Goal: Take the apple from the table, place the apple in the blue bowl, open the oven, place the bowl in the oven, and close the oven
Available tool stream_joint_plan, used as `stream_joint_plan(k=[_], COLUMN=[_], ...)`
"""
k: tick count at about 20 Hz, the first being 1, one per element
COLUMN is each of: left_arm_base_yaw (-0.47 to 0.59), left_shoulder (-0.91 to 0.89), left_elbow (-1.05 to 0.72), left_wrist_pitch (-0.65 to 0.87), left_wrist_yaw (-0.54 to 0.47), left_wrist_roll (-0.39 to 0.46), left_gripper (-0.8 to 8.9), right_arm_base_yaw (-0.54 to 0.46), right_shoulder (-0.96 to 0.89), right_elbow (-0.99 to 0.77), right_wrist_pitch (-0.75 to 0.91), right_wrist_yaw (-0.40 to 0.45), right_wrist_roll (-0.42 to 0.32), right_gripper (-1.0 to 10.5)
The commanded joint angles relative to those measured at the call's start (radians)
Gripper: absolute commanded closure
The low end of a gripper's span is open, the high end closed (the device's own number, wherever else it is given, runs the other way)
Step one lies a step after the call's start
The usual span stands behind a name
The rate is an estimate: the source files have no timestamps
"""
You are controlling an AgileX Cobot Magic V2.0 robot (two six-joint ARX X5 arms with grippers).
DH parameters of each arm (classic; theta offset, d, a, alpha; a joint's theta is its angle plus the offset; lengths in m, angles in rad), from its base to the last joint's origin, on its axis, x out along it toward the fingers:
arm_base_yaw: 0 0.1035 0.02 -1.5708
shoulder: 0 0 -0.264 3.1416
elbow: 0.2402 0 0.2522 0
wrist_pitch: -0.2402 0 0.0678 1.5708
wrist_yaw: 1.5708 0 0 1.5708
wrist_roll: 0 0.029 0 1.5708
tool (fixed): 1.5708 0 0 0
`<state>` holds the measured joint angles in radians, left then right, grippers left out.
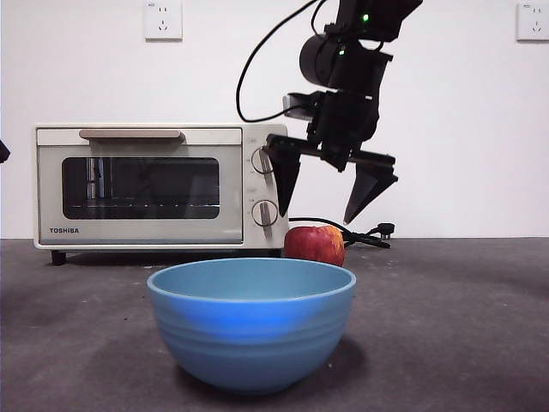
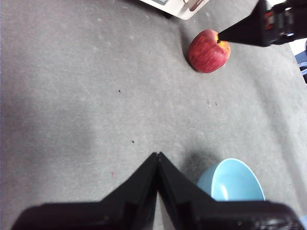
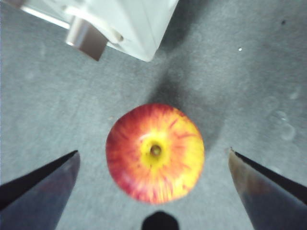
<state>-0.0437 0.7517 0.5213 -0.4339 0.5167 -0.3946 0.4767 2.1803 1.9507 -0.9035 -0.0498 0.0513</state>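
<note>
The red, yellow-streaked apple (image 1: 314, 245) (image 2: 208, 51) (image 3: 154, 152) sits on the dark grey table (image 1: 446, 326), just right of the cream oven (image 1: 154, 184) (image 3: 120, 24), whose door is closed. My right gripper (image 1: 317, 216) (image 3: 153, 151) hangs open directly above the apple, one jaw on each side and clear of it. One of its fingers (image 2: 244, 32) shows over the apple in the left wrist view. The blue bowl (image 1: 250, 322) (image 2: 231, 181) stands empty near the front. My left gripper (image 2: 157, 154) is shut and empty, high over bare table beside the bowl.
The oven's black cord and plug (image 1: 360, 233) lie on the table behind the apple. A white wall with two sockets (image 1: 163, 19) closes the back. A black tip of the waiting left arm (image 1: 3, 152) shows at the left edge.
</note>
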Motion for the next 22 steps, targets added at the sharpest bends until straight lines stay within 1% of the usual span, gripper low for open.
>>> stream_joint_plan(k=[1, 8, 10, 11, 12, 15, 18, 22], left_arm_base_yaw=[-0.004, -0.004, -0.004, -0.004, -0.004, -0.004, -0.004, -0.004], left_shoulder=[-0.001, -0.001, 0.000, 0.000, 0.000, 0.000, 0.000, 0.001], left_elbow=[0.002, 0.002, 0.002, 0.002, 0.002, 0.002, 0.002, 0.002], left_wrist_pitch=[0.001, 0.001, 0.002, 0.002, 0.001, 0.001, 0.000, -0.023], left_wrist_yaw=[0.007, 0.007, 0.007, 0.007, 0.007, 0.007, 0.007, 0.006], left_wrist_roll=[-0.002, 0.003, 0.005, 0.006, 0.006, 0.006, 0.006, 0.039], left_gripper=[8.18, 8.18, 8.18, 8.18, 8.18, 8.18, 8.18, 8.18], right_arm_base_yaw=[0.003, 0.007, 0.008, 0.008, 0.007, 0.008, 0.009, 0.012], right_shoulder=[0.043, 0.098, 0.099, 0.102, 0.105, 0.108, 0.097, 0.017], right_elbow=[0.002, 0.002, 0.002, 0.002, 0.002, 0.002, 0.010, 0.019], right_wrist_pitch=[0.025, 0.050, 0.044, 0.035, 0.026, 0.000, -0.021, -0.111], right_wrist_yaw=[0.002, 0.006, 0.005, 0.005, 0.005, 0.006, 0.006, 0.005], right_wrist_roll=[-0.010, 0.002, 0.002, 0.002, 0.003, 0.002, 0.022, 0.021], right_gripper=[3.4, 3.6, 5.6, 6.2, 6.6, 9.7, 9.6, 9.6])
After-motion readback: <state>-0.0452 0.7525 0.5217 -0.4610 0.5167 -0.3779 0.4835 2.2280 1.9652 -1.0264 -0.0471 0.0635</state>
